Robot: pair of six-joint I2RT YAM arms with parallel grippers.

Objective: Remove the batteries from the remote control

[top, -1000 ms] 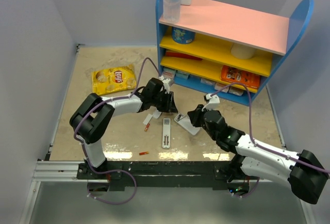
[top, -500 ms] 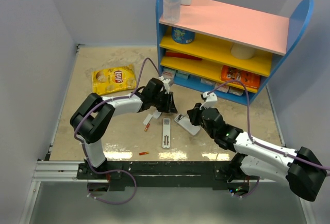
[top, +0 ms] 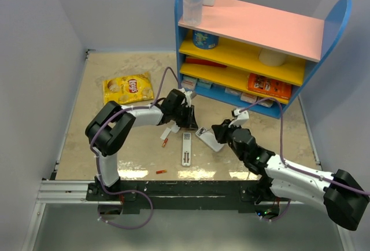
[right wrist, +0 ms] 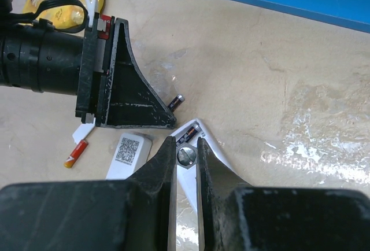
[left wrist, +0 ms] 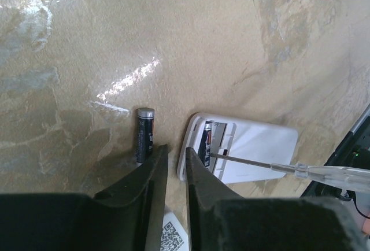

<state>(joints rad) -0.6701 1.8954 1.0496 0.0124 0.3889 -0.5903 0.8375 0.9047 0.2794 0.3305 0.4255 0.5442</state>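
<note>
The slim white-grey remote control point(top: 186, 148) lies lengthwise at the table's middle, its QR-labelled end point(right wrist: 128, 150) just in front of both grippers. One red-orange battery point(top: 165, 142) point(right wrist: 75, 152) rests left of it, and another battery point(top: 161, 172) lies near the front edge. My left gripper point(top: 188, 122) point(left wrist: 176, 150) hovers over the remote's far end, its jaws a narrow gap apart with nothing between. My right gripper point(top: 222, 131) point(right wrist: 185, 142) is shut on a thin pale stick point(left wrist: 272, 166), whose tip pokes into the white slab's compartment.
A wider white slab device point(top: 209, 139) point(left wrist: 254, 147) lies open with a dark cell point(left wrist: 203, 147) inside; another dark cell point(left wrist: 144, 135) lies loose beside it. A small white cover piece point(top: 173, 129), a chips bag point(top: 128, 87) and the blue shelf unit point(top: 254, 43) are behind.
My left gripper's jaws have narrowed. The right arm has shifted slightly toward the near right, still holding the stick at the slab.
</note>
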